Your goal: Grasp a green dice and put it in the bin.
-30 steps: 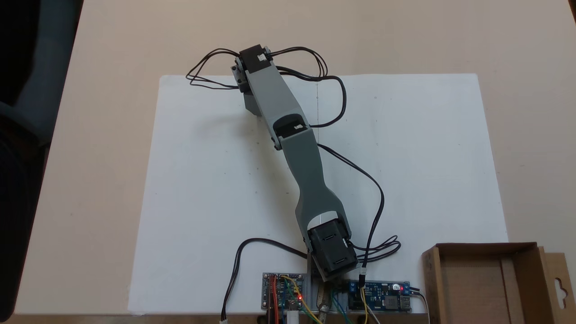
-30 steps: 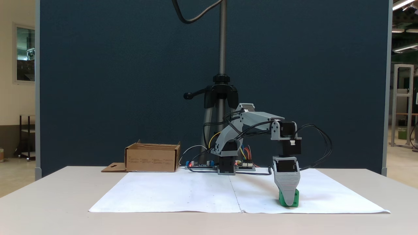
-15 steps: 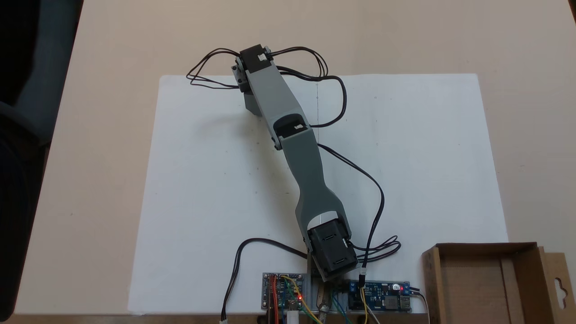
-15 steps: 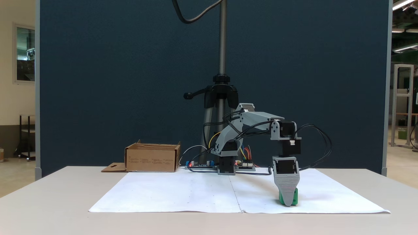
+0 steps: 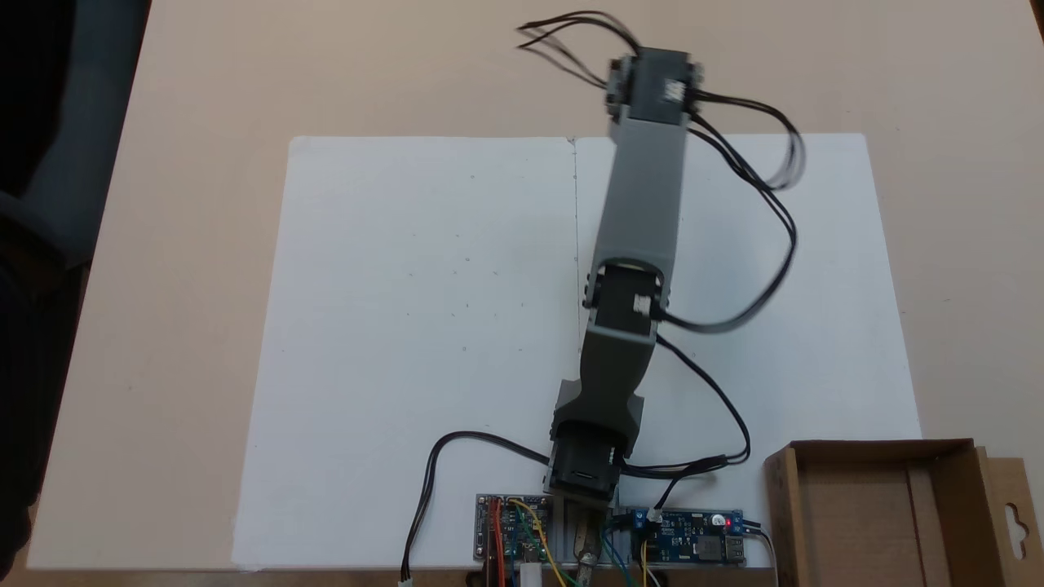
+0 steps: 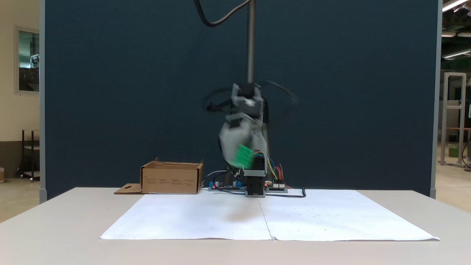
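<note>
Blurred in a fixed view, the gripper (image 6: 241,156) carries the green dice (image 6: 243,155) aloft with jaws closed on opposite faces — light, rigid, slick plastic — the cardboard bin (image 6: 172,177) lying toward eight o'clock.

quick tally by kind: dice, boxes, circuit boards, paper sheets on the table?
Dice: 1, green, in the gripper, off the table
Box: 1
Circuit boards: 2, one and another
Paper sheets: 2, one and another, side by side
Total: 6
</note>
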Robot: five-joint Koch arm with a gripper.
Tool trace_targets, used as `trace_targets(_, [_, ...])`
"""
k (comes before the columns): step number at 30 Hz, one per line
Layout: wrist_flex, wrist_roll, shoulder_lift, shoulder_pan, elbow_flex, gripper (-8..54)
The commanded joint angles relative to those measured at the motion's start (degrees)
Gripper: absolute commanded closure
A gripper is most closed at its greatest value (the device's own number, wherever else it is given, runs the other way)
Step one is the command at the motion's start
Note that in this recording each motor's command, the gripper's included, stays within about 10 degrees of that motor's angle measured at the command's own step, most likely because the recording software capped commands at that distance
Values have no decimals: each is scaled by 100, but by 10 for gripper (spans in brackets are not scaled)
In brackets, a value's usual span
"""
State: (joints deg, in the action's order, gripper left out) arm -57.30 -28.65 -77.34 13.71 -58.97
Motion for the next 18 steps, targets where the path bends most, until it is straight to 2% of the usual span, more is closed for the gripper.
trace_targets(1, [-422, 501, -938, 896, 70, 333])
trace_targets(4, [-554, 932, -1213, 1969, 79, 333])
trace_targets(18, [-967, 2804, -1204, 5950, 97, 333])
